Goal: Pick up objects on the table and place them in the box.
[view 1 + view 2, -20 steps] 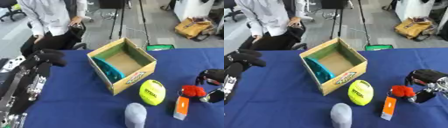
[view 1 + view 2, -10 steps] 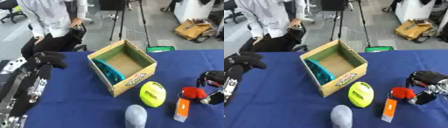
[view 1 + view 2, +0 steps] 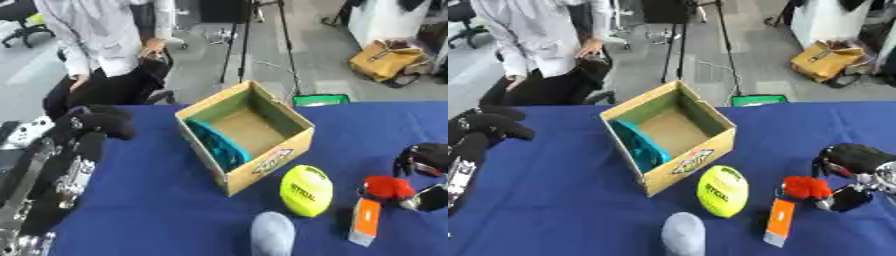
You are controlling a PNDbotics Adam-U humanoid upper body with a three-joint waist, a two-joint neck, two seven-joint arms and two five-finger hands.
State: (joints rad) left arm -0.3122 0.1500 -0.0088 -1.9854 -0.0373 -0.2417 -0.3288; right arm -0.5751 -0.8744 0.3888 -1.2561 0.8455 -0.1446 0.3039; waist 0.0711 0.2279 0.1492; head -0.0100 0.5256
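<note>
Right hand (image 3: 852, 172): resting at the tabletop's right edge, fingers curling round a small red object (image 3: 805, 187); the contact itself is blurred, so probably pinching it.
Red object: looking light and soft, best taken across its middle.
Ball (image 3: 722, 190): lying left of those fingers, light, likely to roll.
Orange pack (image 3: 776, 222): lying just below the fingers, flat and thin.
Box (image 3: 248, 134): sitting open beyond the ball, something teal inside; free tabletop (image 3: 157, 200) stretching between.
Left hand (image 3: 92, 125): idling far left, fingers curled, holding nothing.
</note>
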